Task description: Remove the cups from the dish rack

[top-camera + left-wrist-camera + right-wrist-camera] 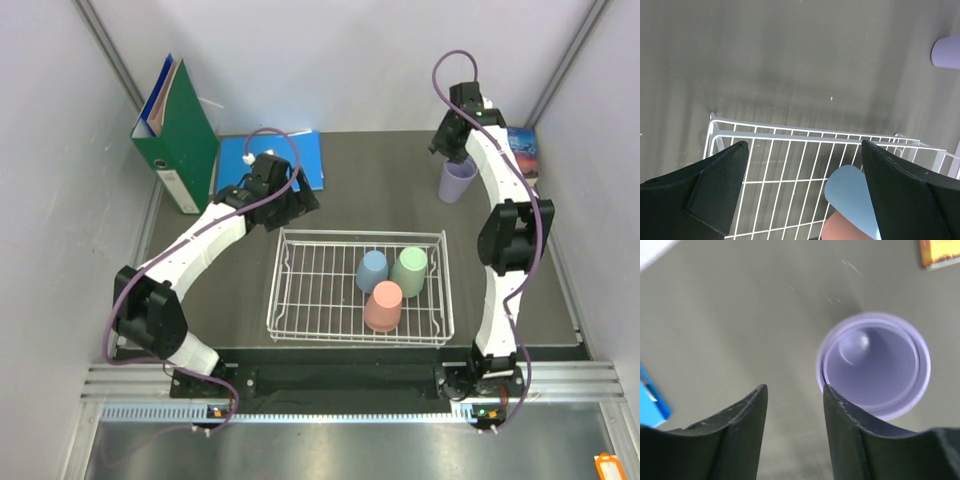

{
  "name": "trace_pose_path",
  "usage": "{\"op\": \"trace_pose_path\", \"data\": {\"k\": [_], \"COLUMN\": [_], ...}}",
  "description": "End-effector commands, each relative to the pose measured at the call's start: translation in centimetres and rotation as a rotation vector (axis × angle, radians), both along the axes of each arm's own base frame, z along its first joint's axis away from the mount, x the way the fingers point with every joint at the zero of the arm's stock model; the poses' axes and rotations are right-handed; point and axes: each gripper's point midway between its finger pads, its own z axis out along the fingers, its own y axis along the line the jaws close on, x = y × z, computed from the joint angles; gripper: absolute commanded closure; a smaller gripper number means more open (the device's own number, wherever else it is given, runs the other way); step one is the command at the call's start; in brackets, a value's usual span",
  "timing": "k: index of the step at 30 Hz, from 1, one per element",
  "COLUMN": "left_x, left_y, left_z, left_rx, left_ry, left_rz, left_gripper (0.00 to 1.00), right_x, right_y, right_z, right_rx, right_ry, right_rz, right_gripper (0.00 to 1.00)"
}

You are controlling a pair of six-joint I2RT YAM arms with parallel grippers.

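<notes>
The white wire dish rack sits mid-table. Three cups stand upside down in its right half: blue, green and pink. A lavender cup stands upright on the table at the back right. My right gripper hovers just over it. In the right wrist view that gripper is open with only bare table between its fingers, and the lavender cup lies just outside the right finger. My left gripper is wide open above the rack's back left edge, away from the blue cup and pink cup.
A green binder stands at the back left, with a blue folder lying flat beside it. A book lies at the back right, next to the lavender cup. Walls close in the table on both sides and at the back.
</notes>
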Motion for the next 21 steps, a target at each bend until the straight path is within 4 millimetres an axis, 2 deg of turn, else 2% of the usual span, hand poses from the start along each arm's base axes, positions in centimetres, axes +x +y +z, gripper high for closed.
{"op": "trace_pose_path", "data": {"k": [1,3,4,5,6,7,8,9,10,11,12,13,14,15,16,17,18,19,20,21], "left_x": [1.3,1.5,1.5,1.5,1.4,1.2,1.1,0.9,0.4,0.1,-0.1,-0.9,-1.1,-1.5,-2.6,-2.3,-2.7,-3.4,-3.5,-4.1], "left_y": [-0.5,-0.8,-1.1,-1.4,-2.0,-3.2,-3.7,-4.4,-5.7,-6.4,-7.1,-8.4,-9.0,-9.4,-10.7,-10.8,-11.2,-11.9,-12.3,-13.0], "left_z": [2.1,2.6,2.8,3.0,3.4,4.1,4.4,4.8,5.3,5.7,5.8,5.9,6.2,6.1,6.1,6.2,6.4,6.6,6.9,7.0], "left_rx": [0.005,-0.004,-0.004,-0.009,-0.026,-0.048,-0.059,-0.068,-0.075,-0.075,-0.057,-0.039,-0.013,0.023,0.032,0.069,0.076,0.076,0.074,0.075], "left_ry": [-0.066,-0.079,-0.089,-0.096,-0.109,-0.137,-0.149,-0.164,-0.194,-0.209,-0.225,-0.235,-0.239,-0.248,-0.250,-0.260,-0.270,-0.278,-0.292,-0.303], "left_rz": [-0.016,-0.029,-0.048,-0.061,-0.091,-0.146,-0.174,-0.199,-0.253,-0.277,-0.313,-0.351,-0.365,-0.393,-0.439,-0.426,-0.444,-0.467,-0.472,-0.499], "left_gripper": [0.01,0.01,0.01,0.01,0.01,0.01,0.01,0.01,0.01,0.01,0.01,0.01,0.01,0.01,0.01,0.01,0.01,0.01,0.01,0.01], "right_x": [1.9,1.7,1.3,0.4,0.4,-0.7,-2.2,-3.2,-3.8,-5.8,-7.0,-7.8,-9.7,-10.7,-11.6,-13.5,-14.5,-15.2,-17.0,-17.7], "right_y": [0.9,1.6,2.5,3.4,4.5,6.7,7.5,8.3,9.7,10.5,11.2,11.9,12.7,13.1,13.4,14.1,14.3,14.2,14.3,14.1], "right_z": [8.5,11.2,11.8,14.1,14.4,15.1,17.7,15.4,17.1,19.4,17.2,18.2,19.5,17.9,17.9,19.1,17.8,17.6,18.9,17.2], "right_rx": [0.058,0.075,0.103,0.124,0.157,0.236,0.276,0.318,0.373,0.414,0.451,0.474,0.485,0.491,0.489,0.476,0.470,0.451,0.438,0.428], "right_ry": [-0.249,-0.323,-0.336,-0.388,-0.428,-0.449,-0.516,-0.481,-0.561,-0.628,-0.597,-0.648,-0.681,-0.654,-0.662,-0.700,-0.679,-0.684,-0.731,-0.707], "right_rz": [0.027,0.054,0.095,0.152,0.214,0.324,0.372,0.399,0.472,0.514,0.540,0.583,0.613,0.623,0.638,0.678,0.683,0.670,0.687,0.666], "right_gripper": [0.49,0.46,0.45,0.44,0.43,0.42,0.41,0.40,0.38,0.37,0.37,0.35,0.34,0.34,0.32,0.31,0.30,0.28,0.27,0.27]}}
